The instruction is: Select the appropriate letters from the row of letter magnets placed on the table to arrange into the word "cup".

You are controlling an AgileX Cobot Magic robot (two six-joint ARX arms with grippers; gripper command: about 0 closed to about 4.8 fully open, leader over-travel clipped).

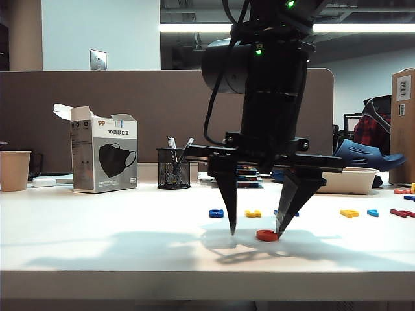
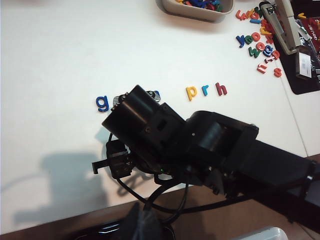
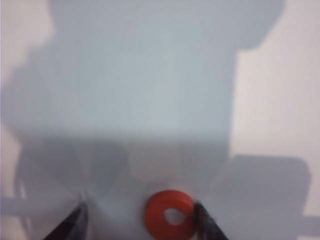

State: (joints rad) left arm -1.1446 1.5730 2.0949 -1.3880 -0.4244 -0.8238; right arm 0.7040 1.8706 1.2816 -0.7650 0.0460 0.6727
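Nearest you, the right gripper (image 1: 255,232) stood with jaws spread, holding nothing; the red "c" (image 1: 266,235) lay on the table (image 1: 97,246) touching one fingertip. Placing looked finished; next you needed the yellow "u" (image 1: 253,213). Your left gripper stayed closed.

red-orange c (image 3: 169,216) | white table (image 1: 97,227) | black right claw (image 1: 254,231) | yellow p (image 2: 191,92)
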